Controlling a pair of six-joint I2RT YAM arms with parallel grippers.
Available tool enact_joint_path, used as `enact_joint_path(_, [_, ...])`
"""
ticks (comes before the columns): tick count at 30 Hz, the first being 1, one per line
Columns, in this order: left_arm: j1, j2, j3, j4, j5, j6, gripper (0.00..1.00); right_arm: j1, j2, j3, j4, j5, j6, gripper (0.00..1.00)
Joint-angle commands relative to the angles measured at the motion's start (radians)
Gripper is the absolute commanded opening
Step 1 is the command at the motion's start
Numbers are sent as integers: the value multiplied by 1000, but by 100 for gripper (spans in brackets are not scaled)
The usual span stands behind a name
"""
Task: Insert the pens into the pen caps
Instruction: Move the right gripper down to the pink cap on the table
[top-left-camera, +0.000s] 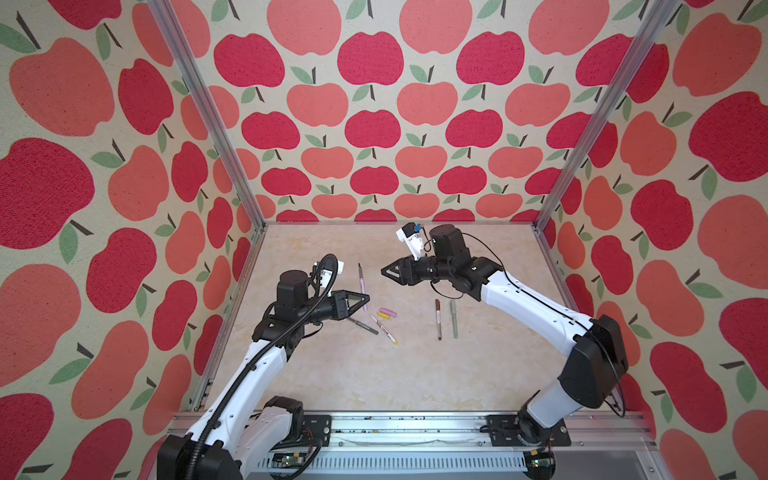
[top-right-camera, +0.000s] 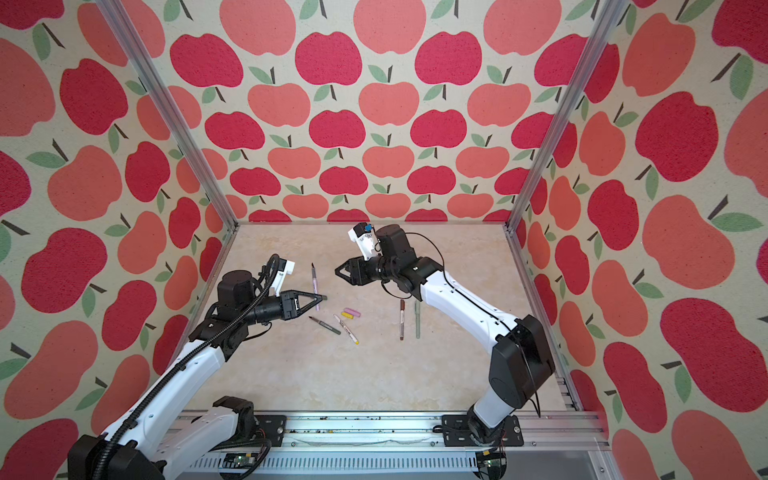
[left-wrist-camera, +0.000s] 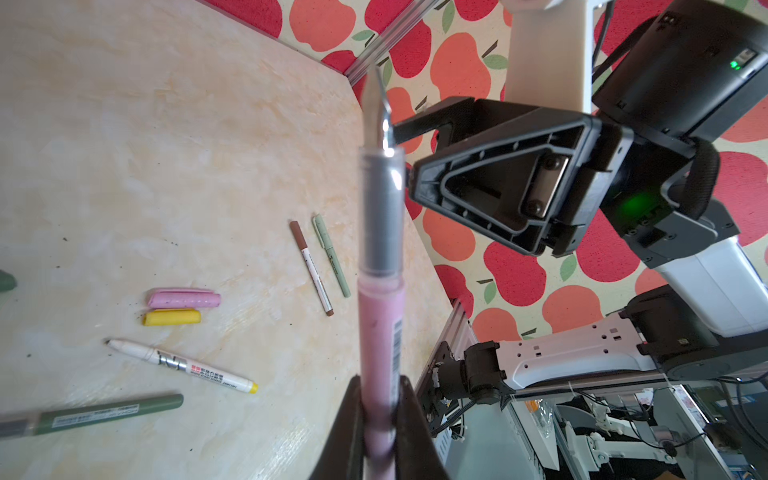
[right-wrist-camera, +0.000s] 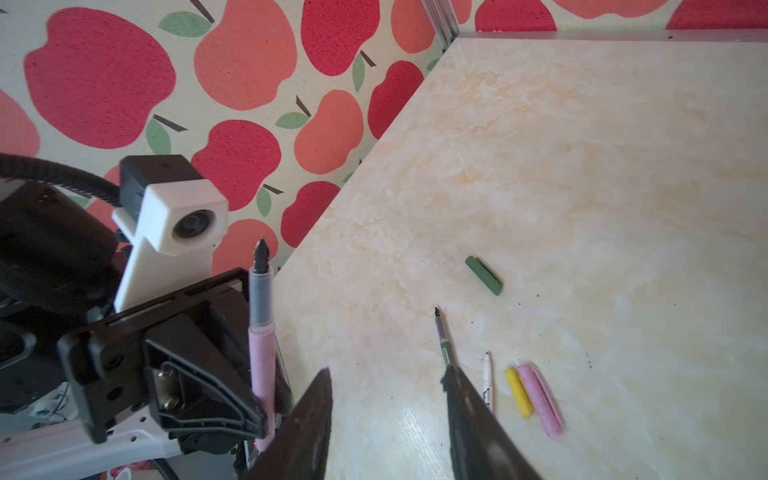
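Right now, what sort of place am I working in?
Probably a lab test cell: aluminium frame posts hung with apple-print cloth, a marble-look tabletop, and the left arm and right arm bolted to a front rail.

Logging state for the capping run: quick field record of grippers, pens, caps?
left gripper: shut on lilac-pink pen, uncapped
right gripper: open, empty
looks capped: brown pen, sage green pen
uncapped on table: dark green pen, white-and-yellow pen
loose caps: pink cap, yellow cap, dark green cap
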Motion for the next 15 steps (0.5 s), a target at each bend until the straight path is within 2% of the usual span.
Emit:
enact_joint_path(1, [6,-26,41,-207,-77,116,0,-1,75,67,-232,146,-101,46])
enact_joint_path(7, [7,-60,7,-234,-103,104,0,25,222,131,-366,224,-210,45])
enact_joint_path(11, [9,-69,-11,-209,-105,87,0,55,339,201,-433,315,-280,45])
enact_joint_path(15, [9,-65,-11,-195,-101,81,0,87,424,241,-451,387,-341,47])
